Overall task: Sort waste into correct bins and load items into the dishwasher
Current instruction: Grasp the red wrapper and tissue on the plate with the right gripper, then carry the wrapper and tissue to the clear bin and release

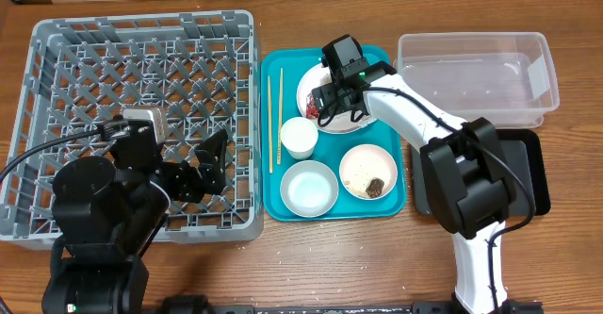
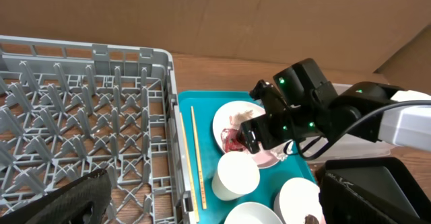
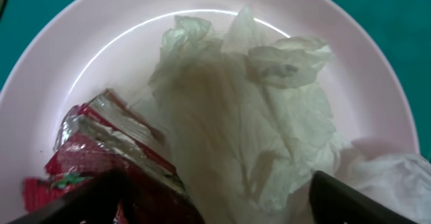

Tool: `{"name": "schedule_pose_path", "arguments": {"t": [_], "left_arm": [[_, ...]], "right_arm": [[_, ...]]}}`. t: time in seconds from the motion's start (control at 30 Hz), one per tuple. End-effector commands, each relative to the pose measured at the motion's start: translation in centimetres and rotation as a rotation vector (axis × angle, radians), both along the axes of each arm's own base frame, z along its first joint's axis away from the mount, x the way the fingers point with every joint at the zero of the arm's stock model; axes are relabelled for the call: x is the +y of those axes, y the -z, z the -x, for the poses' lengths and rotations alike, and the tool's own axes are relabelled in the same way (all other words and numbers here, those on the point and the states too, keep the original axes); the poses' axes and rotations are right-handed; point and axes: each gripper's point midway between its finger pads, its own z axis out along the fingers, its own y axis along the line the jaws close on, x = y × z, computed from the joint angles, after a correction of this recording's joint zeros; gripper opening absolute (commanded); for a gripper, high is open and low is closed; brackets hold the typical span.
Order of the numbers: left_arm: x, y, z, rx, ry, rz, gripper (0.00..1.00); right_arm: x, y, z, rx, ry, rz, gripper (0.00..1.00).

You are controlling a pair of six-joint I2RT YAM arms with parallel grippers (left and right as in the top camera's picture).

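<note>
Overhead: right hand [image 1: 330,105] sits low over the plate [image 1: 309,80] at the far end of the teal tray [image 1: 273,206], mid-bench. Right wrist view shows its fingers [image 3: 363,200] spread wide, one either side of the waste pile: napkin [image 3: 249,116] heaped mid-plate, red wrapper [image 3: 101,143] tucked against its left edge. Nothing gripped yet. Looks lined up to close on the napkin or wrapper, can't tell which; clearing the plate first makes sense before it goes in the rack.

Clear tub [image 1: 471,74] at the far right corner and black tray [image 1: 532,177] by the right edge both hold nothing, partly under the right arm, so a short carry.

Cup [image 1: 299,138], empty bowl [image 1: 309,187] and chopsticks [image 1: 274,116] sit on the teal tray untouched. Second bowl [image 1: 368,173] holds a brown lump [image 1: 378,184] and a few crumbs.

Left hand [image 1: 212,158] is parked over the near right part of the dish rack [image 1: 141,31], bench left side, fingers wide apart and holding nothing, out of the right arm's way.
</note>
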Motion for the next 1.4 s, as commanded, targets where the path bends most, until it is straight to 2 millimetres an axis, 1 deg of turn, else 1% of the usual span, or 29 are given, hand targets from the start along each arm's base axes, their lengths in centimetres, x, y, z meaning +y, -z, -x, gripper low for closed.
{"name": "schedule_pose_path", "arguments": {"t": [0.0,0.07,0.13,0.2,0.23,0.3,0.33,0.43,0.5,0.57,0.67,0.73,0.8,0.83,0.87,0.97,1.03,1.1,1.2,1.3,1.37], "left_arm": [[0.0,-1.0,0.1,-0.019,-0.003,0.017,1.0],[0.0,-1.0,0.1,-0.019,-0.003,0.017,1.0],[0.0,-1.0,0.1,-0.019,-0.003,0.017,1.0],[0.0,-1.0,0.1,-0.019,-0.003,0.017,1.0],[0.0,-1.0,0.1,-0.019,-0.003,0.017,1.0],[0.0,-1.0,0.1,-0.019,-0.003,0.017,1.0],[0.0,-1.0,0.1,-0.019,-0.003,0.017,1.0],[0.0,-1.0,0.1,-0.019,-0.003,0.017,1.0],[0.0,-1.0,0.1,-0.019,-0.003,0.017,1.0],[0.0,-1.0,0.1,-0.019,-0.003,0.017,1.0],[0.0,-1.0,0.1,-0.019,-0.003,0.017,1.0],[0.0,-1.0,0.1,-0.019,-0.003,0.017,1.0],[0.0,-1.0,0.1,-0.019,-0.003,0.017,1.0],[0.0,-1.0,0.1,-0.019,-0.003,0.017,1.0],[0.0,-1.0,0.1,-0.019,-0.003,0.017,1.0],[0.0,-1.0,0.1,-0.019,-0.003,0.017,1.0],[0.0,-1.0,0.1,-0.019,-0.003,0.017,1.0],[0.0,-1.0,0.1,-0.019,-0.003,0.017,1.0],[0.0,-1.0,0.1,-0.019,-0.003,0.017,1.0],[0.0,-1.0,0.1,-0.019,-0.003,0.017,1.0],[0.0,-1.0,0.1,-0.019,-0.003,0.017,1.0]], "right_arm": [[0.3,1.3,0.0,0.034,-0.007,-0.018,0.77],[0.3,1.5,0.3,0.048,-0.009,-0.019,0.62],[0.3,1.6,0.4,0.052,-0.01,-0.017,0.41],[0.3,1.5,0.3,0.051,-0.008,-0.018,0.25],[0.3,1.5,0.3,0.052,-0.005,-0.019,0.2],[0.2,1.1,0.3,0.056,0.019,-0.028,0.06],[0.2,0.6,0.1,0.054,0.022,-0.031,0.04],[0.2,-2.4,-0.7,0.029,0.048,-0.052,0.04],[0.3,-5.7,-1.5,-0.005,0.056,-0.072,0.04],[0.2,-9.5,-2.0,-0.036,0.08,-0.099,0.04],[-0.3,-14.7,-2.1,-0.073,0.098,-0.123,0.04],[-0.9,-17.7,-1.9,-0.097,0.106,-0.135,0.04],[-1.7,-20.3,-1.8,-0.119,0.118,-0.145,0.04],[-2.3,-21.5,-1.7,-0.127,0.135,-0.154,0.04],[-2.8,-22.3,-1.5,-0.131,0.149,-0.158,0.04],[-4.5,-24.0,-1.2,-0.141,0.179,-0.162,0.04],[-5.8,-24.6,-1.0,-0.141,0.22,-0.17,0.04],[-7.6,-24.9,-1.0,-0.135,0.265,-0.17,0.04],[-10.9,-24.4,-0.8,-0.095,0.368,-0.167,0.04],[-15.2,-23.1,-0.4,-0.032,0.515,-0.165,0.04],[-17.7,-22.4,-0.2,-0.002,0.607,-0.169,0.04]]}}
